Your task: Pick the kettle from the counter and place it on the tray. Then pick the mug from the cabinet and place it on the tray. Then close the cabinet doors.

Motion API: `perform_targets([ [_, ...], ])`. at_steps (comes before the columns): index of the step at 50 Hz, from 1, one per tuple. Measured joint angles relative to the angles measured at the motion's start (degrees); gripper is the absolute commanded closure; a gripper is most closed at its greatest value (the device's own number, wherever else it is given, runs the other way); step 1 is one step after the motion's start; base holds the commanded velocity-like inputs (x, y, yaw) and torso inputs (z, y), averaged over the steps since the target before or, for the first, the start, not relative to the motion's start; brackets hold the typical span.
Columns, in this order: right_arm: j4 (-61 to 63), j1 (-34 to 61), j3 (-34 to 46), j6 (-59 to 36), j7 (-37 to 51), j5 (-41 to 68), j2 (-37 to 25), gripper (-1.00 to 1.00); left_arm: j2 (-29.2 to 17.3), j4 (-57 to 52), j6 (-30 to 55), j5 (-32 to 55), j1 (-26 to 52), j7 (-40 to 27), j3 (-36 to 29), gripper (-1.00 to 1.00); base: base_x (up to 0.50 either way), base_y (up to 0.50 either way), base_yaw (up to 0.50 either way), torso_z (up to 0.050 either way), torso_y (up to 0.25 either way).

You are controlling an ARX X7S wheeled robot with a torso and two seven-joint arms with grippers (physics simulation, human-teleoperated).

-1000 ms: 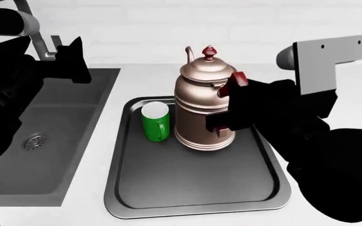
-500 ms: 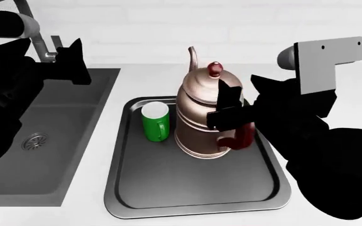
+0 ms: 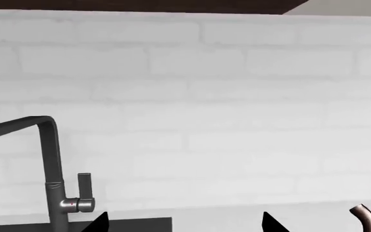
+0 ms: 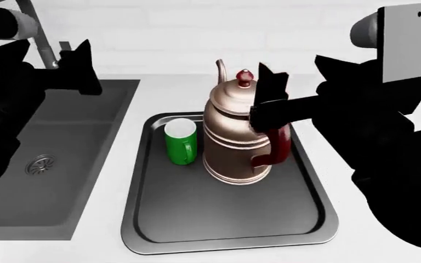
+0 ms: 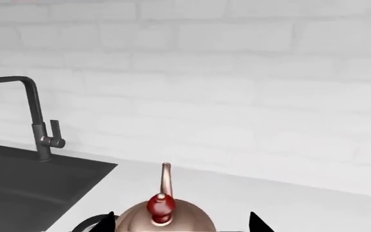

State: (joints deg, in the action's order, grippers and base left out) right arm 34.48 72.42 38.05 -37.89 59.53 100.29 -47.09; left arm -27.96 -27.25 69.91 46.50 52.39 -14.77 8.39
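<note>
Here the kettle (image 4: pixel 238 134) stands upright on the far half of the tray (image 4: pixel 225 230), its thin spout toward the far wall and its dark red handle (image 4: pixel 278 143) on the right, with the green mug (image 4: pixel 180 141) just to its left on the same tray, close but seemingly not touching. The right claw (image 4: pixel 287 90) sits high beside the kettle's lid and upper handle with its fingers apart; one finger overlaps the top of the handle in the head view, and whether it touches cannot be told. Judging by this, both items are placed and the cabinet doors, which no view shows, are what is left. The main risk is that right arm: if it pulls away sideways or swings left instead of rising clear, a finger could hook the handle or nudge the lid knob (image 4: pixel 245 77), and a tall kettle tips easily; a fall to the left would strike the mug and could push it over the tray's low rim toward the sink (image 4: pixel 64 164). The left claw (image 4: pixel 75 68) hangs apart and empty above the far edge of the sink, near the tap (image 3: pixel 60 193), so a careless lift toward the cabinet could clip the tap. The white worktop (image 4: pixel 386 252) to the right of the tray offers a safer retreat path.
</note>
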Motion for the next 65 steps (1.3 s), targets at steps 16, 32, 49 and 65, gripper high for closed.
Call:
perform_targets([
  [16,5.2,18.4,-3.1,-6.7,9.6,5.0,-3.9,-1.00,0.7,-11.4,11.2,12.3,8.8,-9.0,10.1,-1.00,0.00,0.00,0.00,0.000,0.001],
  [32,11.1,25.8,-4.3,-9.9,17.2,7.2,-8.3,-1.00,-0.1,-18.5,15.5,27.2,10.7,-18.8,20.1,-1.00,0.00,0.00,0.00,0.000,0.000],
  [49,13.7,28.4,-5.0,-11.4,19.9,5.7,-10.1,-1.00,-1.5,-20.3,13.7,31.7,9.4,-21.8,22.9,-1.00,0.20,0.00,0.00,0.000,0.000],
  [65,13.7,30.1,-4.8,-12.2,20.6,5.3,-10.2,-1.00,-2.7,-20.2,11.8,32.8,8.4,-22.5,23.1,-1.00,0.19,0.00,0.00,0.000,0.001],
])
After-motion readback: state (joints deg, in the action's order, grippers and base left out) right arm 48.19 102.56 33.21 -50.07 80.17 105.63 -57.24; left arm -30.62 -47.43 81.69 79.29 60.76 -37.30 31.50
